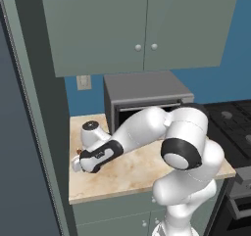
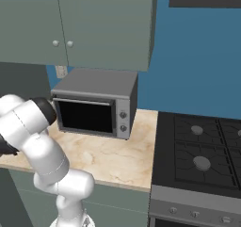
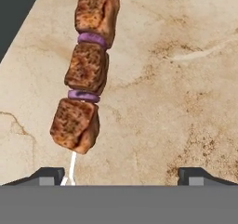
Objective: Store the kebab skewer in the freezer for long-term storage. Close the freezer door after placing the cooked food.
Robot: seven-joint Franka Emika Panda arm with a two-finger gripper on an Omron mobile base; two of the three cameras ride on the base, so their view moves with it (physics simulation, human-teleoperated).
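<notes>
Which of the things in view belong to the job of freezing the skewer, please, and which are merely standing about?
Part of the job:
- kebab skewer, lying on the counter
- gripper, open, low over the skewer

Just standing about:
- toaster oven
- stove
- wall cabinets

Arm folded forward and left from the base, elbow raised, forearm angled down toward the table (image 1: pixel 147 174). Wrist bent low at the left end. Gripper (image 3: pixel 125 174) pointed steeply downward, fingers (image 3: pixel 46 175) spread wide apart, nothing between them. In the left base view, hand apparently just above the surface; contact not determinable.
</notes>
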